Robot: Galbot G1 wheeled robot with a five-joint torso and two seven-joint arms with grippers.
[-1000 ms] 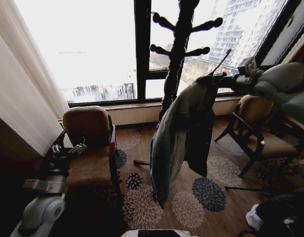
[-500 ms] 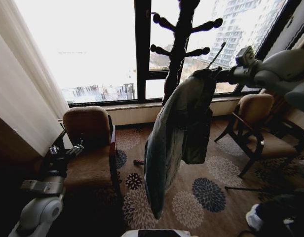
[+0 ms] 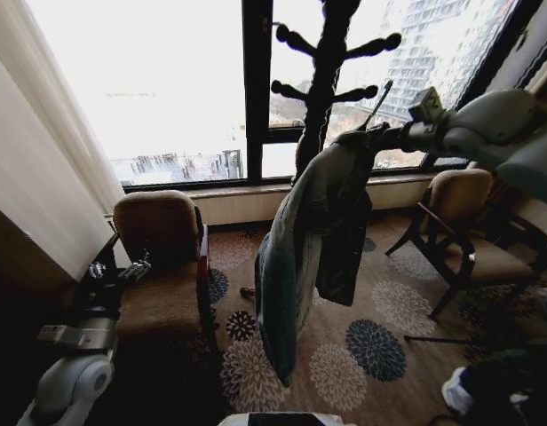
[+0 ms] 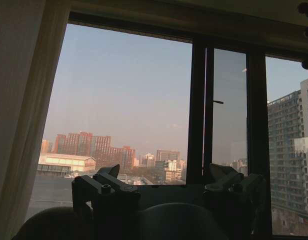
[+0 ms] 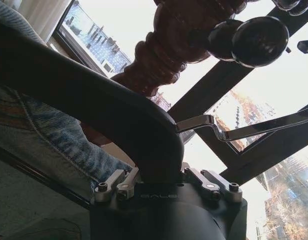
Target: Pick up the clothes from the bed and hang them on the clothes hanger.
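Jacket [image 3: 313,240] hides most of hanger [image 5: 89,105] clamped in right claw [image 5: 154,172]; left claw [image 4: 166,187] gapes, parked low.

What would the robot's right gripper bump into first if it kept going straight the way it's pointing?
Probably the dark turned-wood coat stand. The right gripper, shut on the black hanger carrying the light-blue denim jacket, points toward the stand's post, though depth is hard to judge.

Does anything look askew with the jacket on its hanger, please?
Yes. The jacket hangs bunched and folded over on the hanger, drooping toward the floor, not spread out. The right tool holds it by the coat stand.
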